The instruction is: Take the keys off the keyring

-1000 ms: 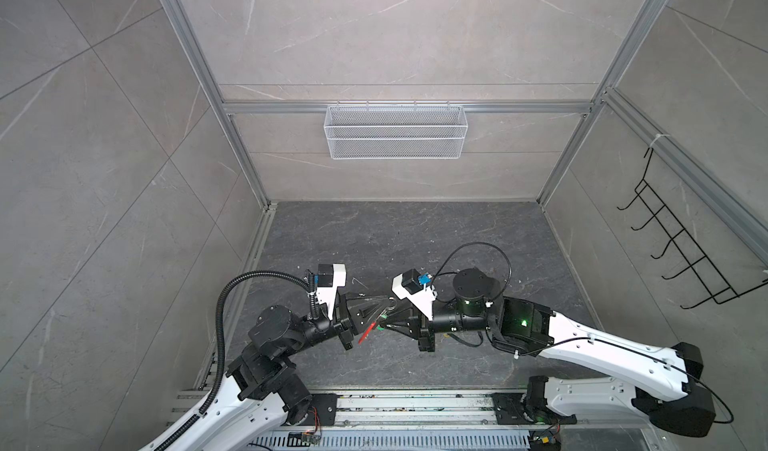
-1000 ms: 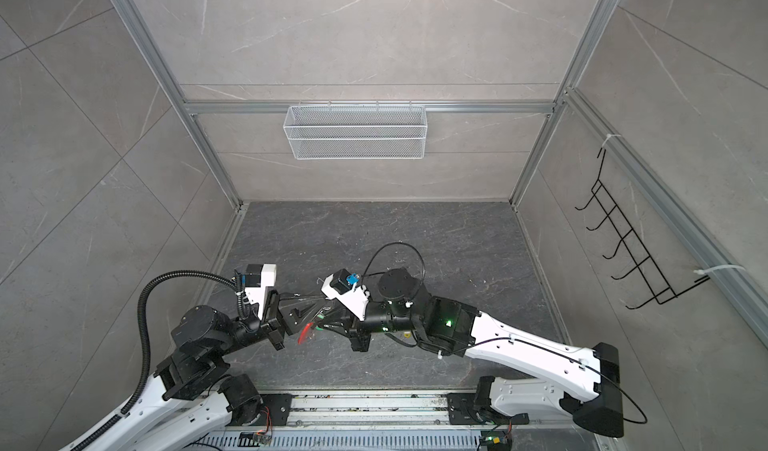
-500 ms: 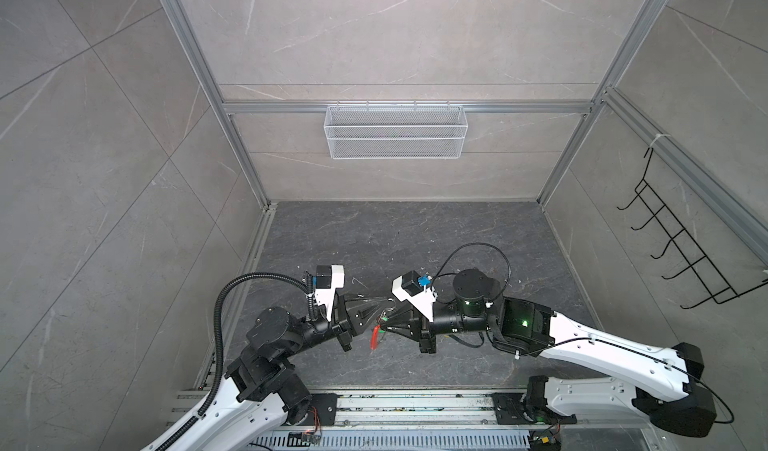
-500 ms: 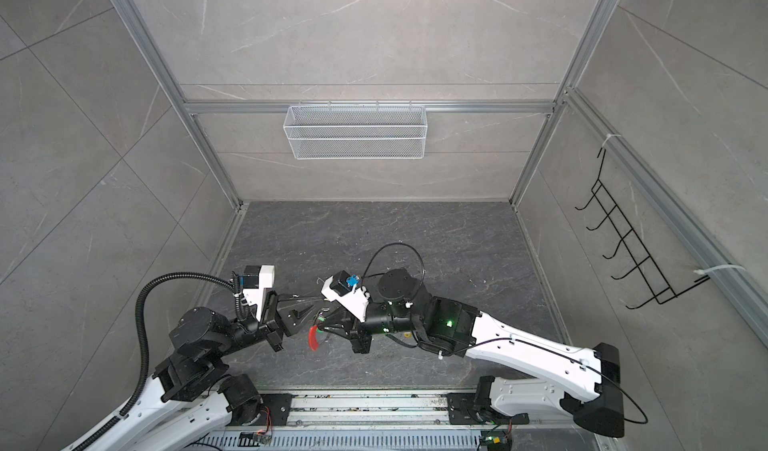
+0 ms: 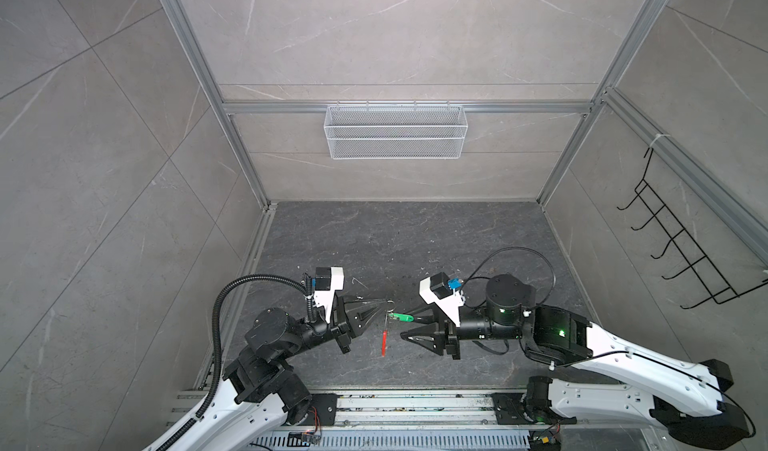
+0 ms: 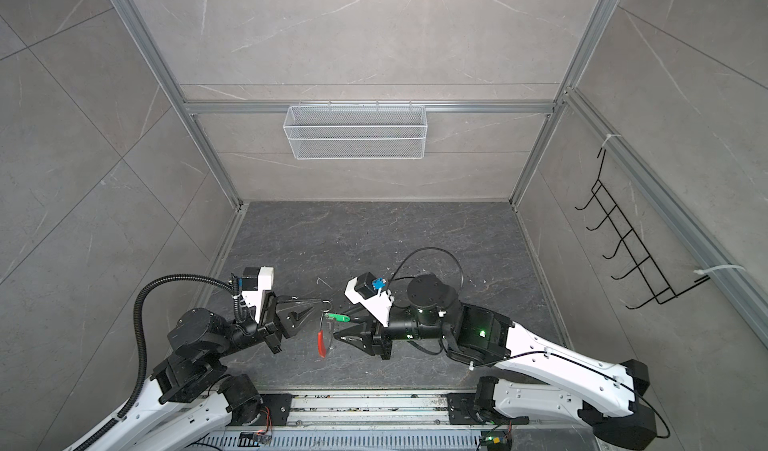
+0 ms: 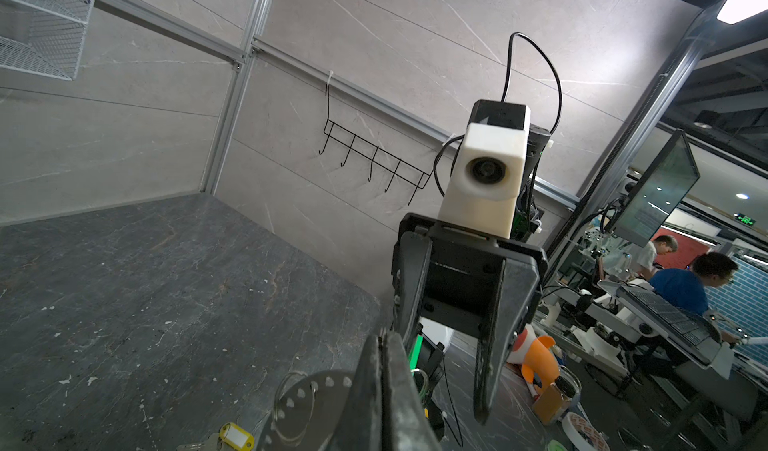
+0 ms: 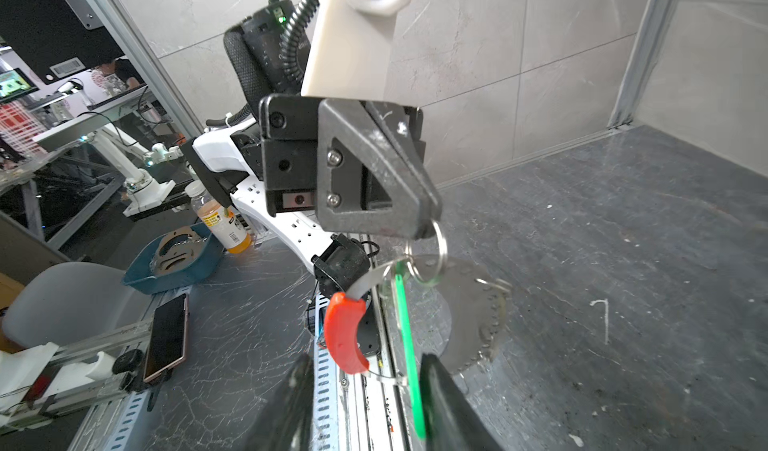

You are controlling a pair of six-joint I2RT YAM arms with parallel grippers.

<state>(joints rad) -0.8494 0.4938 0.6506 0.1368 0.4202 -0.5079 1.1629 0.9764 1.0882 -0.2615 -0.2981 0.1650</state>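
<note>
**Green tag position relative to the right fingers**

The left gripper [image 8: 426, 220] has its fingers closed on a small metal ring at the top of the keyring [image 8: 368, 282]. The hoop, with its red sleeve [image 8: 345, 332], hangs down from those fingertips. The right gripper [image 5: 405, 325] faces the left one, its fingers spread and holding nothing.

The green tag [image 8: 409, 366] of one key extends from the ring end into the gap between the right fingers. It lies close beside one of them; contact cannot be confirmed. Its long axis runs from the left fingertips toward the right palm, and its flat faces are turned to the finger pads.

The right arm is therefore the nearer one for the grasp. Closing should pinch the tag flat, and withdrawal would follow that axis away from the left fingers.

The yellow tag [image 7: 237, 436] lies on the surface [image 7: 124, 303] below the left fingers. Whether it is off the hoop cannot be told.
</note>
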